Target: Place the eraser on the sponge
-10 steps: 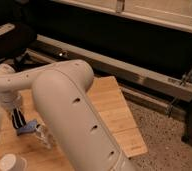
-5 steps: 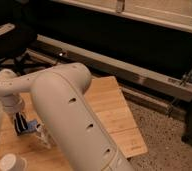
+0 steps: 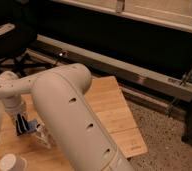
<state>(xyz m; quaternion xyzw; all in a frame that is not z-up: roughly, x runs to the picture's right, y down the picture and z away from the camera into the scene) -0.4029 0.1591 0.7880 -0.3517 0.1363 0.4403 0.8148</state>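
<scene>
Light wood table (image 3: pixel 114 112) fills the near left, with speckled floor (image 3: pixel 169 137) to its right. Nearest, at the near-left edge of the table, is a white cup (image 3: pixel 11 162), upright, seen from above. My big white arm (image 3: pixel 71 120) runs from near centre up and back, then bends left over the table and hides much of the tabletop.

My claw (image 3: pixel 22 125) hangs at the left side of the table, pointing down from the white wrist, low over the wood. It reads as dark with pale upright streaks. The claw is together; can't tell if it is clamped on anything. I cannot separate the eraser from the dark claw parts, so I can't tell its exact spot.

The sponge (image 3: pixel 33 125) is a small blue-grey pad lying flat on the wood, just right of the claw and partly tucked behind my arm. Can't tell if the two touch.

Farther back, a long metal rail (image 3: pixel 124 67) runs left to right along the floor behind the table. A black office chair (image 3: pixel 9 37) stands at far left.
</scene>
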